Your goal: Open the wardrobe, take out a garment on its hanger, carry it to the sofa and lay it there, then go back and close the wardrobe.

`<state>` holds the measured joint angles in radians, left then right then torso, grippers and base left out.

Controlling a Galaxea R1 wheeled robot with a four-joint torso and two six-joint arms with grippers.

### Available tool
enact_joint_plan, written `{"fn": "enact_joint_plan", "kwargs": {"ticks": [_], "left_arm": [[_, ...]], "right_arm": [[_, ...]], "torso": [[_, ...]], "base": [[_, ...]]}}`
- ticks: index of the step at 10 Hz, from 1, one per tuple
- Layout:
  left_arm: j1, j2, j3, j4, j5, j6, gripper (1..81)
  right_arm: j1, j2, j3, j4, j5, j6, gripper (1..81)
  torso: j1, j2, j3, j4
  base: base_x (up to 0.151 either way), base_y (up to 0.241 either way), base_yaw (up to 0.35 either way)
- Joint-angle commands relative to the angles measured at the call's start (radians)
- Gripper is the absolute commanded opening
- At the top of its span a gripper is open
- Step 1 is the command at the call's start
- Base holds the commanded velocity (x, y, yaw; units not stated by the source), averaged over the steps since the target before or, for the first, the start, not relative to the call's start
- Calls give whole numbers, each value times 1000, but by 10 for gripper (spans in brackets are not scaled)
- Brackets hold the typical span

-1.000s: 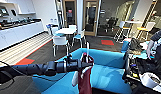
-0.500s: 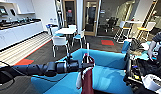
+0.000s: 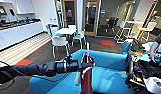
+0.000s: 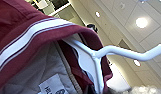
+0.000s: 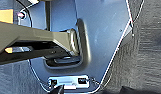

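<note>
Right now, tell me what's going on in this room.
The robot's left arm reaches out over the blue sofa with the maroon jacket hanging from its left gripper. The jacket is on a white hanger, whose hook rises above the collar. It hangs in front of the sofa's back, not yet laid down. At the right edge a person's hand is at a control rig. White chairs and a table stand behind the sofa.

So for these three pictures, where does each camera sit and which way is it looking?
Head view: high on the robot, looking forward and down at the sofa; the left arm reaches in, carrying the garment.
Left wrist view: on the left wrist, looking up past the garment's collar and the hanger to the ceiling.
Right wrist view: on the right wrist, looking down at dark floor.
Shared: head and left wrist views show the garment.
</note>
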<state>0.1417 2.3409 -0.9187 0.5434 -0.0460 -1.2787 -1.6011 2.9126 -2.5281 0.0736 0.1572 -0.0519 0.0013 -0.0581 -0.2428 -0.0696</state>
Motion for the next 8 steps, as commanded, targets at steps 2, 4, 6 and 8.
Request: {"fn": "enact_joint_plan", "kwargs": {"ticks": [2,4,6,8], "left_arm": [[-165,-1,35,29,-103,18,10],[-165,5,34,29,-95,18,10],[-165,23,11,27,-95,18,10],[-178,60,-31,21,-104,18,10]], "right_arm": [[8,-5,0,-14,-62,-3,811],[9,-5,2,-20,-51,-3,811],[9,-7,2,-26,-44,-3,811],[9,-7,2,-28,-44,-3,811]], "torso": [[0,0,0,0],[0,0,-94,0],[-1,0,-129,0],[-1,0,-101,0]], "base": [[0,0,0],[0,0,0],[0,0,0],[0,0,0]]}}
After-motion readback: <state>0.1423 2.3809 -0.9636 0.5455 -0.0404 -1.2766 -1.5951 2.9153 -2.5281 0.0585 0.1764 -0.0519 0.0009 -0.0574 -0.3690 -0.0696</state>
